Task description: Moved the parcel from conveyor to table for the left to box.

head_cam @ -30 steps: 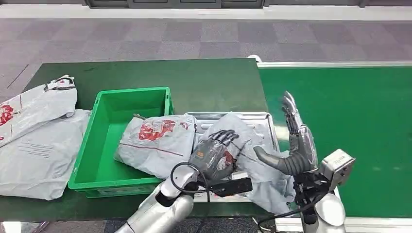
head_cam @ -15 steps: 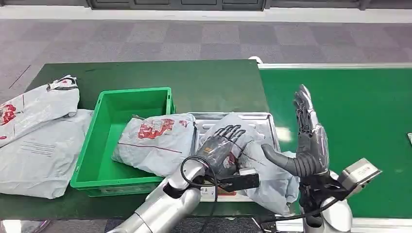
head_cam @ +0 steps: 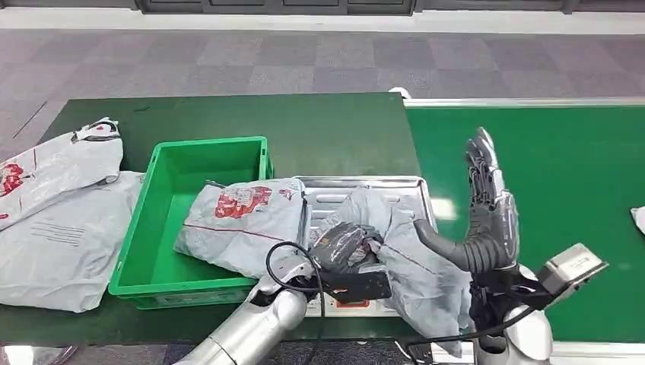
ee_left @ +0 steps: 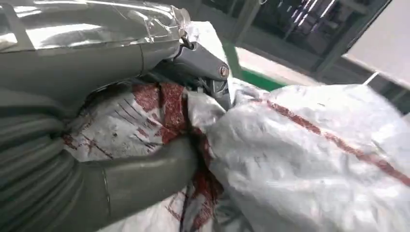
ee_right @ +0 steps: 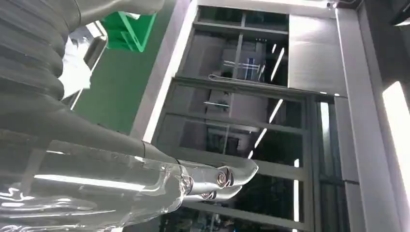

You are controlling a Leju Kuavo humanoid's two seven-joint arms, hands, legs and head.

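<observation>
Parcel (head_cam: 414, 262) lies crumpled on the metal tray (head_cam: 363, 185) on the worktop (head_cam: 327, 129), gripped by the left hand (head_cam: 344, 245), fingers curled into the plastic and partly buried. Right hand (head_cam: 487, 213) stands upright, fingers spread, holding nothing. Green bin (head_cam: 186, 163) beside; conveyor (head_cam: 563, 167) right.

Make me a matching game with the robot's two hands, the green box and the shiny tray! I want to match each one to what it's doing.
Things:
1. left hand
2. right hand
3. green box
4. metal tray

States:
A. fingers straight, holding nothing
B. has a grey bag leaning over its edge
C. grips the grey parcel
D. lies under that parcel

Pairs: 1-C, 2-A, 3-B, 4-D
</observation>
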